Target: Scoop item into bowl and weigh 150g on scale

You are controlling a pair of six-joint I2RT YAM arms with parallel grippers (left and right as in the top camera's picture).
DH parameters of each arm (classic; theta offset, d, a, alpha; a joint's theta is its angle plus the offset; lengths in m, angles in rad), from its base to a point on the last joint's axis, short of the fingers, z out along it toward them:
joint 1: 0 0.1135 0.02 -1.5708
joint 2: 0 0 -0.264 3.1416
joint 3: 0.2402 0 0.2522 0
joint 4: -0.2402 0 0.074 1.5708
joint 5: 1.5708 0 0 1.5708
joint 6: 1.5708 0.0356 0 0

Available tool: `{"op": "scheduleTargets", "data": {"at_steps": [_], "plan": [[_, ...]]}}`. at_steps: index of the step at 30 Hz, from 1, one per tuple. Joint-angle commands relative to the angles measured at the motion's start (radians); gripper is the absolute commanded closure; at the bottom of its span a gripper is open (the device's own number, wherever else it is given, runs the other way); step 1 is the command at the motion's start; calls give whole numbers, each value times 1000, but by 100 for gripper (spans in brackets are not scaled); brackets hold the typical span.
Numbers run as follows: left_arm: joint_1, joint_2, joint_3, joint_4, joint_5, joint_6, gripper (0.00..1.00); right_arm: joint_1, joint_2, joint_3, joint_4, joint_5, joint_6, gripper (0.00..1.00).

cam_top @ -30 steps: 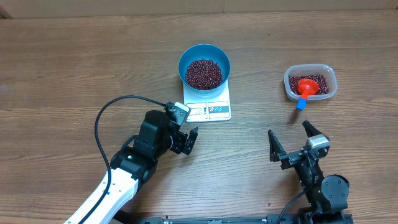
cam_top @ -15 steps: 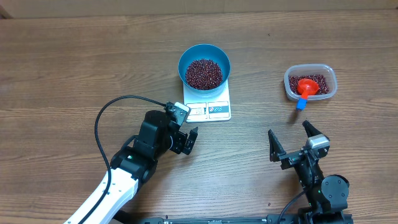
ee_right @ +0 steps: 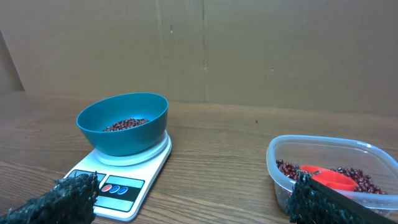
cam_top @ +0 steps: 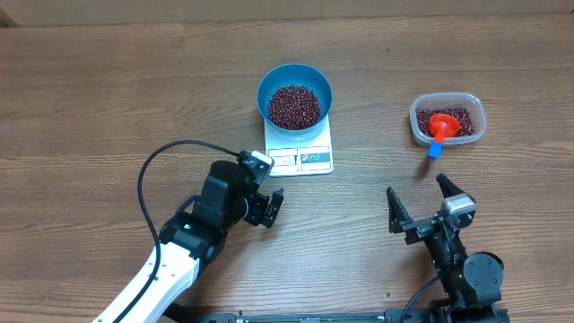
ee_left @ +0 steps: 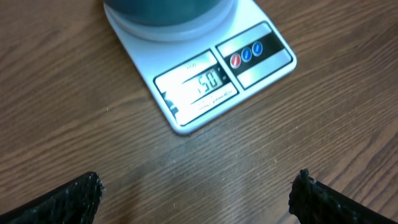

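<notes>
The blue bowl (cam_top: 295, 82) stands on the white scale (cam_top: 300, 160) at the table's middle back, and dark red-brown beans (cam_top: 294, 106) cover its bottom. My left gripper (cam_top: 266, 184) hovers open just in front of the scale's front edge. In the left wrist view the scale (ee_left: 186, 121) shows a lit display, partly glared, ahead of the wide, empty left gripper (ee_left: 199, 177). My right gripper (cam_top: 414, 186) stands open near the front right, apart from everything. The right wrist view shows the bowl (ee_right: 118, 140) on the scale (ee_right: 146, 165) beyond the open right gripper (ee_right: 194, 180).
A clear plastic tub (cam_top: 473, 106) at the back right holds more beans and a red scoop (cam_top: 442, 124) whose blue handle tip (cam_top: 434, 151) sticks out over the tub's front rim. A black cable (cam_top: 148, 175) loops left of my left arm. A cardboard wall (ee_right: 249, 50) backs the table.
My left gripper has shifted very slightly back from the scale. The right arm, bowl, scale and tub have not moved.
</notes>
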Motion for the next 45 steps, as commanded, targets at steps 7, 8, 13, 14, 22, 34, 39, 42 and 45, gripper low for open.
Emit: {"op": "scheduleTargets", "data": {"at_steps": [7,8,13,14,22,34,39,42,45], "plan": [[0,-98,-2,-47,-85,-5,0,6,-12,-11,5,7,-5,0],[2,-123,-2,-54,-86,-5,0,6,-12,-11,5,7,-5,0],[72,-248,-2,-67,-90,-5,0,6,-12,-11,5,7,-5,0],[93,-274,-2,-68,-89,-6,0,6,-12,-11,5,7,-5,0],[265,-455,-3,-76,13,-6,1,6,-12,-11,5,7,-5,0],[332,-623,-96,37,-14,33,0,6,-12,-11,5,7,-5,0],[389,-755,-212,176,-16,44,1,6,-12,-11,5,7,-5,0],[421,-839,-289,240,-15,63,0,6,-12,-11,5,7,-5,0],[443,-915,-354,286,-16,96,1,6,-12,-10,5,7,-5,0]]}}
